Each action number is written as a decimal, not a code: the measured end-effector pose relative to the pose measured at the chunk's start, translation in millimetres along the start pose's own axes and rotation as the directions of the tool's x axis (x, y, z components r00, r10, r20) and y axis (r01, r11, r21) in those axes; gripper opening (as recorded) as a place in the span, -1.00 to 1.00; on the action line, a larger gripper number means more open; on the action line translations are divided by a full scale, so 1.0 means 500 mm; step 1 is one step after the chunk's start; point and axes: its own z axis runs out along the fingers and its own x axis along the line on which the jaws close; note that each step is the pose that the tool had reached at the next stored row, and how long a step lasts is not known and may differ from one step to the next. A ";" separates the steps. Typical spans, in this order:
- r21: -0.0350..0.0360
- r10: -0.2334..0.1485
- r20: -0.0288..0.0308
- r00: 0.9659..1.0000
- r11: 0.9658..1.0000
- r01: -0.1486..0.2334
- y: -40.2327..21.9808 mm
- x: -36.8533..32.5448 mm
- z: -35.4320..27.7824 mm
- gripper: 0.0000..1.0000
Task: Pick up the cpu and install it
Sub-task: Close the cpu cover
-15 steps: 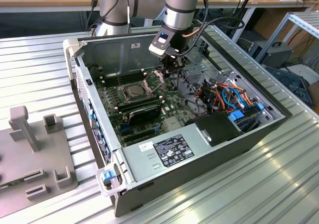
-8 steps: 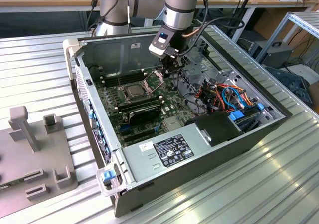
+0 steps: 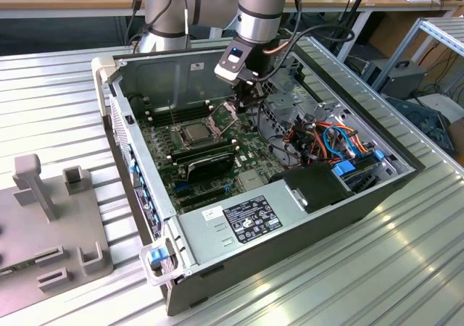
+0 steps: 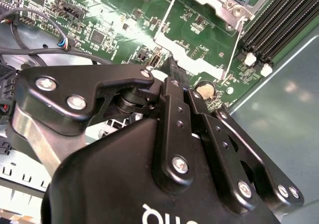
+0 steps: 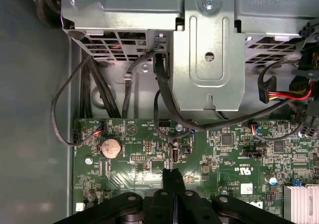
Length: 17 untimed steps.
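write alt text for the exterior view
A robot arm's gripper hangs inside an open computer case, just above the motherboard and beside the raised socket frame. The cpu lies flat on the board next to that frame, silver top up.

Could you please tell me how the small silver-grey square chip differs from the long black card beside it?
The small, silver-grey, square cpu is far smaller than the long black card. The cpu is square with a pale metal top; the card is an elongated dark strip. The cpu lies flat with its top facing up; the card runs lengthwise beside it. Both sit on the green motherboard inside the open computer case.
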 end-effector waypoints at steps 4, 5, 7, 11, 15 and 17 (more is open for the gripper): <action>-0.020 0.001 0.000 1.000 1.000 -0.001 -0.022 -0.001 -0.004 -0.79; -0.027 0.002 0.000 1.000 1.000 -0.002 -0.029 -0.001 -0.005 -0.79; -0.036 0.002 0.000 1.000 0.999 -0.002 -0.037 -0.001 -0.006 -0.79; -0.035 0.002 0.000 1.000 0.999 -0.002 -0.038 -0.001 -0.006 -0.79; -0.005 0.000 -0.002 1.000 1.000 0.000 -0.038 -0.001 -0.006 -0.79; 0.017 -0.001 -0.006 1.000 1.000 0.001 -0.038 -0.001 -0.004 -0.79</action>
